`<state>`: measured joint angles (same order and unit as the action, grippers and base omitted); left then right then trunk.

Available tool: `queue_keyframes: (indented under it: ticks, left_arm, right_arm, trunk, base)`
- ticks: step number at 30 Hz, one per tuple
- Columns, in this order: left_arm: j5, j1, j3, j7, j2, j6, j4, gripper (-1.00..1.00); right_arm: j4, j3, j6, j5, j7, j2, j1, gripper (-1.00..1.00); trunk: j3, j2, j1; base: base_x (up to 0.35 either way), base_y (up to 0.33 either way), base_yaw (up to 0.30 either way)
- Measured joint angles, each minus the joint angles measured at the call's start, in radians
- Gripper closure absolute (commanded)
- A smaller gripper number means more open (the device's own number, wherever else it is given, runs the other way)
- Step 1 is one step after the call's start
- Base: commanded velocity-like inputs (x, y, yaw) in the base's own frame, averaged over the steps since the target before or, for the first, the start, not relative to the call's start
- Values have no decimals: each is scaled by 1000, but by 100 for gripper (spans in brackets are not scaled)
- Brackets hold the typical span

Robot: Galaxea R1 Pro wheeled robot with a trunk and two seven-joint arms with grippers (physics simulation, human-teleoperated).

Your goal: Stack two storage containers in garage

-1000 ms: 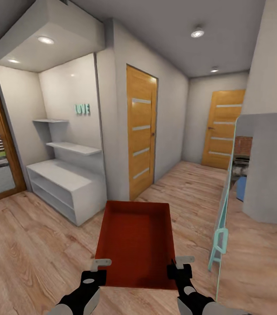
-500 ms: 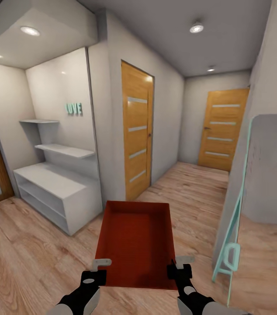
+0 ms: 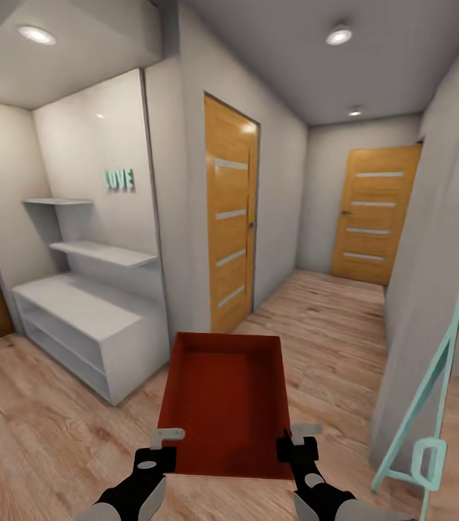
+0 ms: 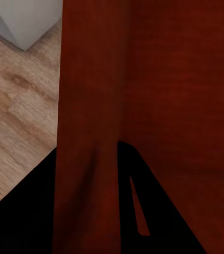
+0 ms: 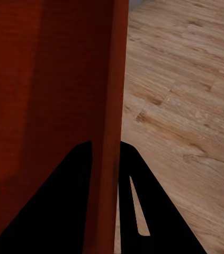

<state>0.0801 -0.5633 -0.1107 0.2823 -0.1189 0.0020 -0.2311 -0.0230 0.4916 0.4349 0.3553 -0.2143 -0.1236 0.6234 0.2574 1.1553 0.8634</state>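
Observation:
An orange-red open-top storage container [image 3: 226, 405] hangs in front of me over pale wood-plank flooring, held level by its near corners. My left gripper [image 3: 163, 443] is shut on its left wall and my right gripper [image 3: 296, 439] on its right wall. The left wrist view has the red wall [image 4: 90, 106] running between the dark fingers of the left gripper [image 4: 88, 211]. In the right wrist view the thin red wall [image 5: 109, 79] is pinched the same way by the right gripper [image 5: 105, 201]. Around me is a white-walled hallway.
A white shelf unit [image 3: 92, 325] stands in a niche to the left. A wooden door with pale stripes [image 3: 231, 217] is shut just ahead, and a second one [image 3: 373, 213] closes the corridor's far end. A teal-framed leaning panel [image 3: 432, 391] stands close on the right.
The whole view has shifted: the shelf niche slid left, the glazed door at the left edge nearly left the picture, and the teal frame came closer. Container and grippers stay fixed relative to me.

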Motion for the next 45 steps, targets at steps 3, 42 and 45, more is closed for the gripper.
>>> queue_keyframes:
  ticks: [3,42,45]
  left_arm:
    - [0,0,0,0,0,0,-1,100]
    - [-1,0,-1,0,0,0,-3,100]
    - [-1,0,-1,0,0,0,-2,100]
  right_arm:
    - [0,0,1,0,0,0,0,100]
    - [0,0,3,1,-1,0,0,100]
    - [0,0,3,1,-1,0,0,100]
  trunk:
    - [0,0,0]
    - [0,0,0]
    - [0,0,0]
  base:
    - [319,185,-247]
    - [317,185,-284]
    - [317,185,-285]
